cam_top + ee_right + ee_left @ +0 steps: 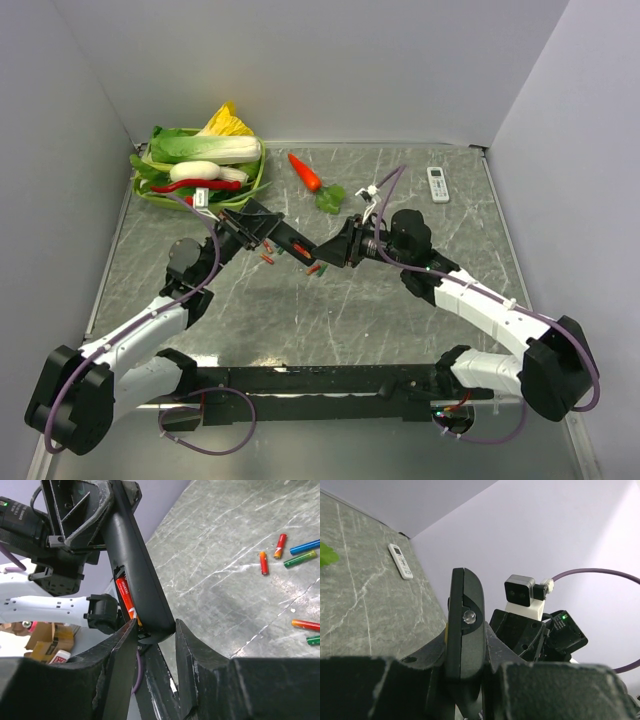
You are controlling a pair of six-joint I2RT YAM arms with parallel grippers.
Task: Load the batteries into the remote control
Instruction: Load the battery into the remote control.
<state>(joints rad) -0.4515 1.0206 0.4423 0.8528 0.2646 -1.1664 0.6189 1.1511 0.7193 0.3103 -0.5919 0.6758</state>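
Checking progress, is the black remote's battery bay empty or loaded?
Not empty: a red-orange battery lies in the open bay of the black remote. A second one: cannot tell.

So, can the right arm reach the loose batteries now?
Probably yes, but not at once: the right gripper straddles the remote control's end. The loose batteries lie uncovered on the table.

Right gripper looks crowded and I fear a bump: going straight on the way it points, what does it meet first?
The black remote control, almost at once: its end sits between the right gripper's fingers, held up by the left gripper.
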